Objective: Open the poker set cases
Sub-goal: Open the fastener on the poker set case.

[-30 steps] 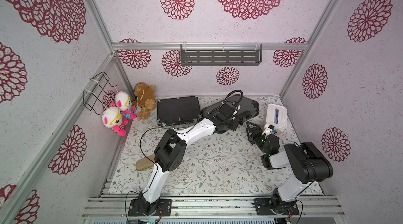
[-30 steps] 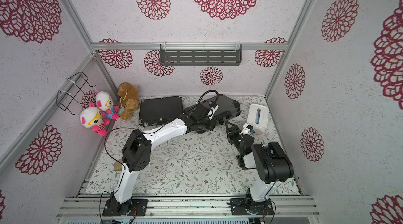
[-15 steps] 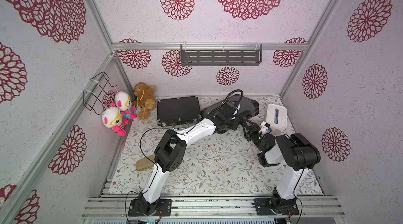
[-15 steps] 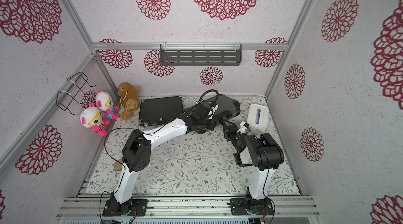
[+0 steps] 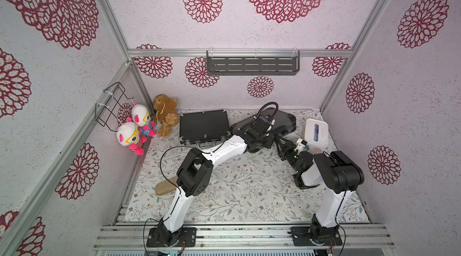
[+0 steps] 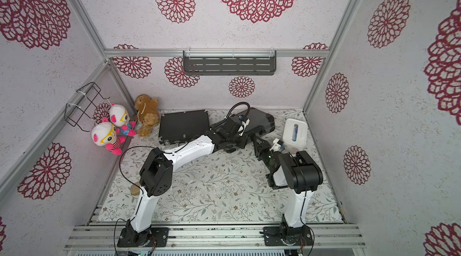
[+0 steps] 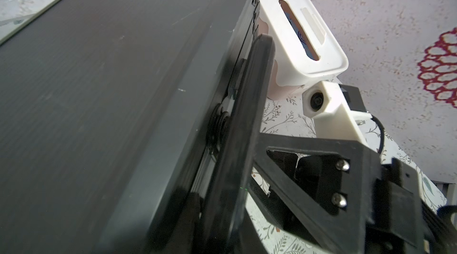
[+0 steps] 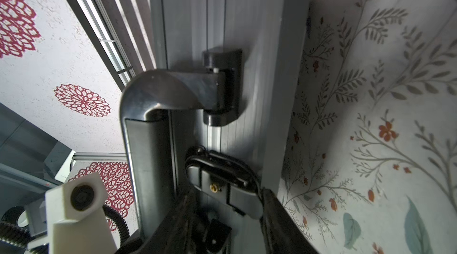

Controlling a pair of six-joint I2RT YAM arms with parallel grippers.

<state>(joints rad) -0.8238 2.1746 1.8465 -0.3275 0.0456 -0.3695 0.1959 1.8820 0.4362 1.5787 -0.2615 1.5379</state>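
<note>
My left tool [image 5: 268, 140] is closed. It reaches across the desk [image 5: 237, 192] to the near edge of the dark-grey case [image 5: 284, 121], right at its black handle [image 7: 247, 116]. (My left wrist view does not show the fingertips, so I cannot tell whether they pinch the handle or only sit beside it.) That view is mostly filled by the case's ribbed lid, with the handle running along its edge.

My right tool [image 8: 228, 192] comes at the same edge from the other side. Its jaws stand apart and its two fingers [image 8: 274, 215] straddle a black latch [image 8: 222, 181] on the case's front wall, one close at each side. I cannot tell whether they press on it. The latch sits just beside the mount at one end of the handle.

The dark-grey case lies at the back of the desk, skewed, between the slim black case [image 5: 203, 125] and the white tissue box [image 5: 316, 132], near both. In both top views my two tools meet at its near side.

The slim black case lies flat with its lid down, to the left of the grey one, its silver handle [image 5: 205, 144] turned toward my bases. My left forearm passes just by its near right corner.

A brown teddy bear [image 5: 166, 113] and two white-and-pink dolls [image 5: 139, 117] sit in the back left corner (well apart from both tools).
</note>
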